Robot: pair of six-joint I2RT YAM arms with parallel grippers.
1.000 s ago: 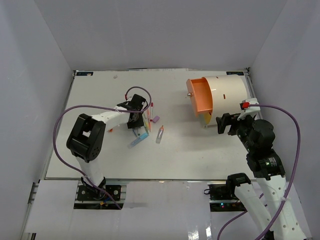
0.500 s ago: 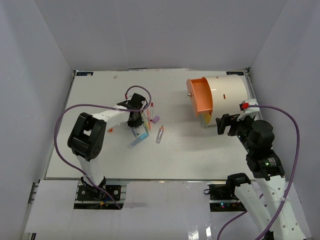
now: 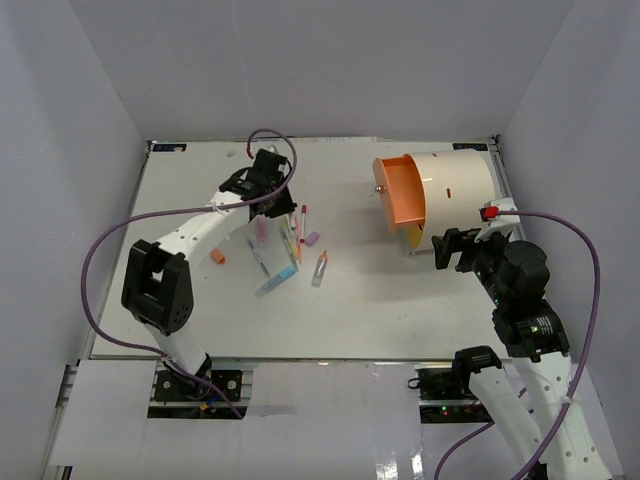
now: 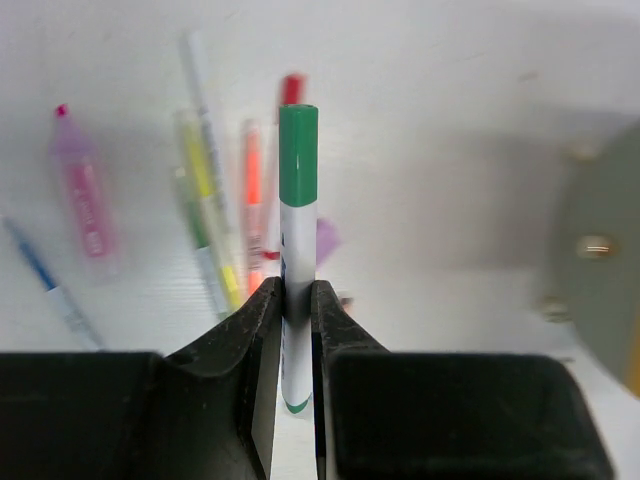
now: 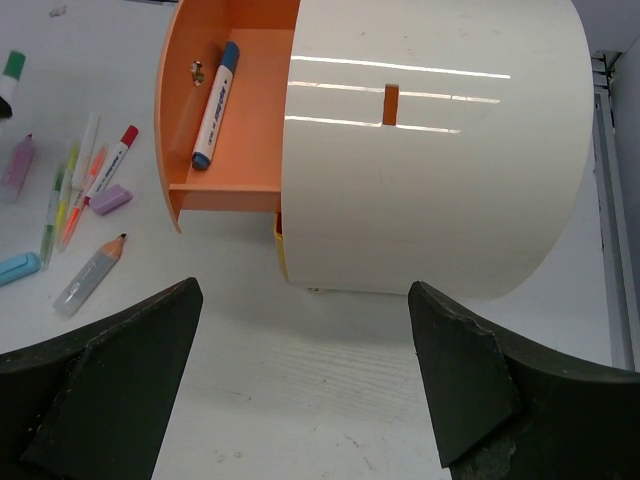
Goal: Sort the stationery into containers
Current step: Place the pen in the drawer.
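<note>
My left gripper [image 3: 268,198] is shut on a white marker with a green cap [image 4: 298,210] and holds it above the table, at the back of the stationery pile [image 3: 290,248]. Below it lie a pink highlighter [image 4: 85,195], a yellow pen [image 4: 205,200], an orange pen [image 4: 252,190] and a purple cap [image 4: 326,238]. The cream drum [image 3: 458,190] stands at the back right with its orange drawer [image 5: 235,130] pulled out; a blue marker [image 5: 215,105] lies inside. My right gripper [image 5: 305,370] is open and empty just in front of the drum [image 5: 430,150].
An orange cap [image 3: 218,258] lies alone left of the pile. A grey pencil-shaped marker lies between the pile and the drum, a red-capped marker in the pile and a light blue piece at its front. White walls close in the table.
My left gripper has risen from the pile and moved towards the back of the table with the green-capped marker in it. The right arm has not moved.
</note>
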